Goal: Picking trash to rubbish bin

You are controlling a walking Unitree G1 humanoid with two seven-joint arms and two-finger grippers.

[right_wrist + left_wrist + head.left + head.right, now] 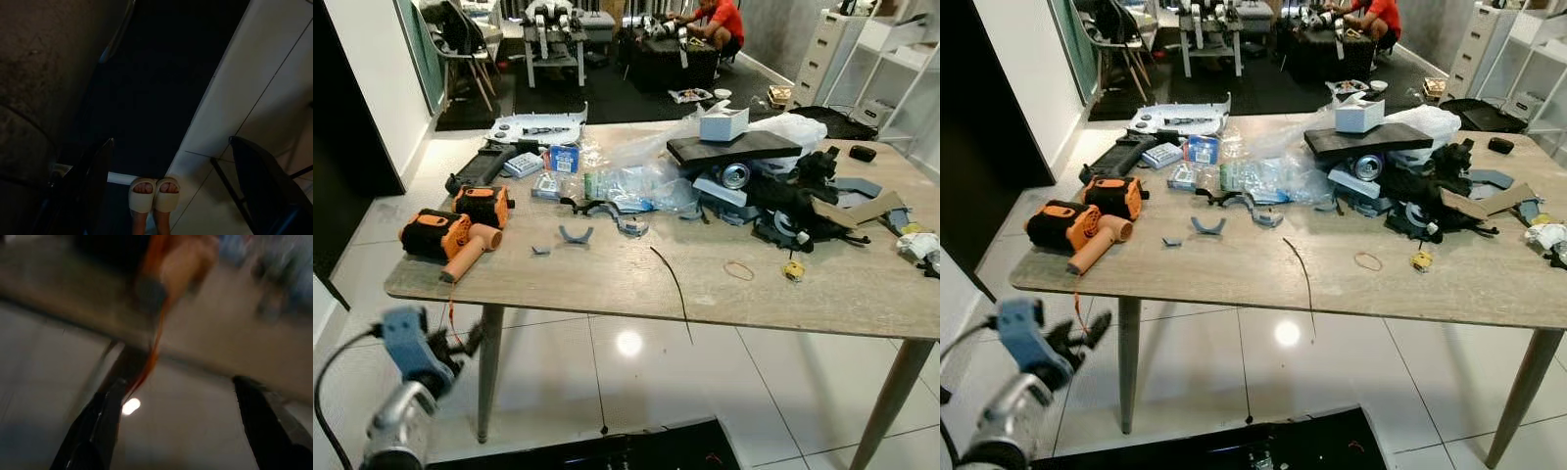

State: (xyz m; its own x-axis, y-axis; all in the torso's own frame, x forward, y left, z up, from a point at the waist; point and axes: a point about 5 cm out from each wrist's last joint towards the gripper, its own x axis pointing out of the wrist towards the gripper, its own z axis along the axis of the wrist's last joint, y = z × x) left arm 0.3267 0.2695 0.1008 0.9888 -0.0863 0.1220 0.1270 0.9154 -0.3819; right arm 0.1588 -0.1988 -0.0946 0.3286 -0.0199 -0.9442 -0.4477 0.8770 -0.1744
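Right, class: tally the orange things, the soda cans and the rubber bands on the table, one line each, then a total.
Orange power tools: 2
Soda cans: 1
Rubber bands: 1
Total: 4

- A crumpled clear plastic bag [646,171] lies in a heap at the counter's far middle, against the black clutter to its right.
- A thin black wire [674,284] runs from mid-counter over the near edge.
- A tan rubber band [739,270] lies flat, right of the wire.
- Small grey curved plastic scraps [576,235] lie left of the wire.
- Crumpled white paper [918,245] sits at the right edge.
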